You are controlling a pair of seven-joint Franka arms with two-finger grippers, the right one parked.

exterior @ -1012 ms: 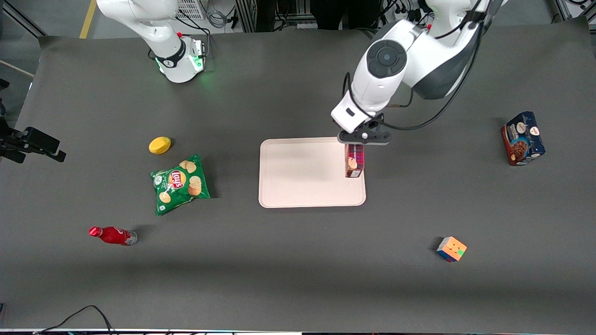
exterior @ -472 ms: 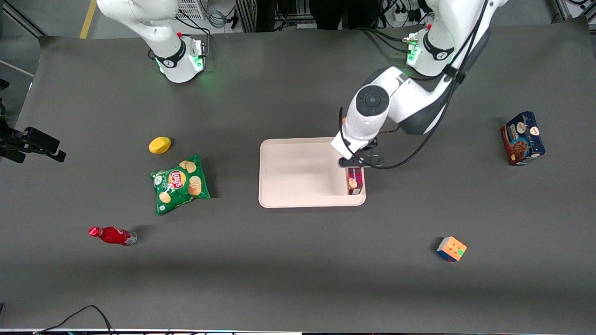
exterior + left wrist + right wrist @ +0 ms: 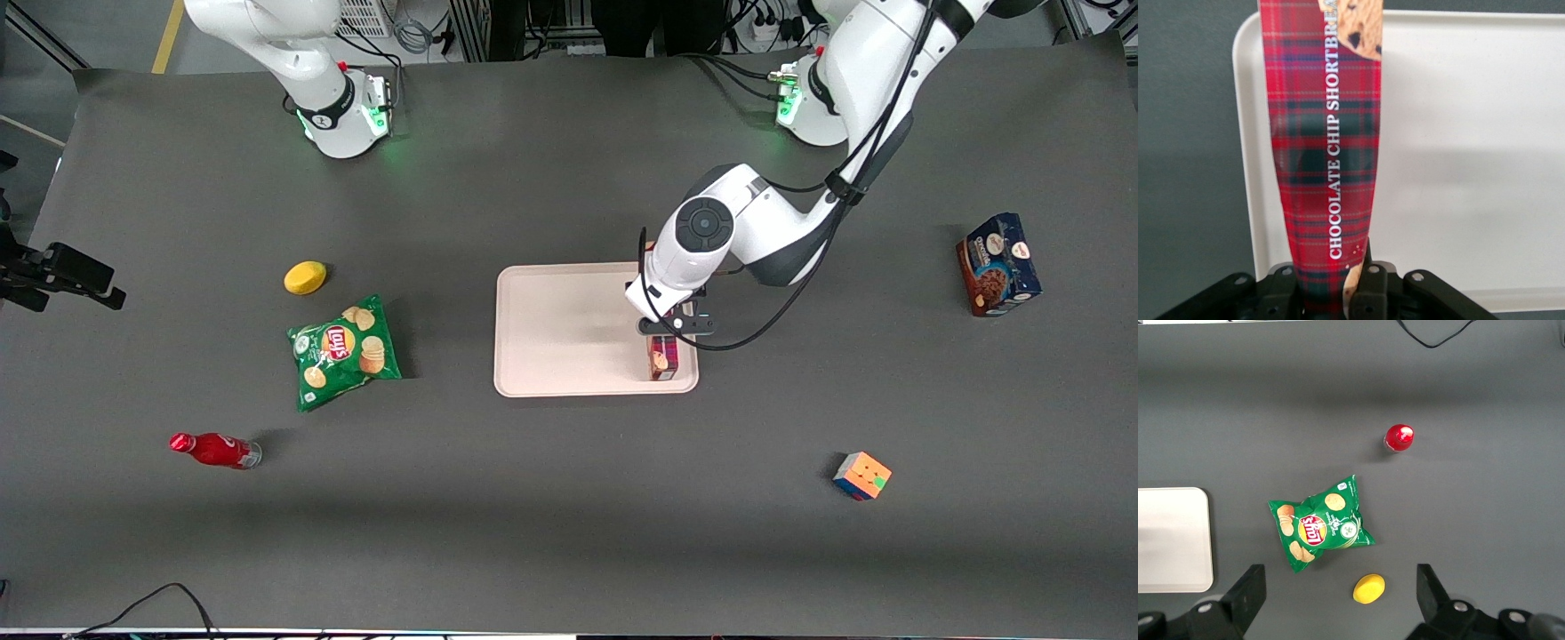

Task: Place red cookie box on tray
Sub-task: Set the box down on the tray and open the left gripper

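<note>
Tray (image 3: 569,329): pale, mid-counter, unmoved. Working arm: lowered and drawn nearer the front camera across the last second. Red cookie box (image 3: 662,358): carried from the tray's 2 o'clock edge to its 4 o'clock corner, now low over or touching it; release looks imminent. Tool (image 3: 667,325): clamped on the box's end.

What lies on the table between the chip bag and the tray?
Nothing: in the front view only bare table runs from the chip bag to the tray. The pincer holds the red cookie box.
</note>
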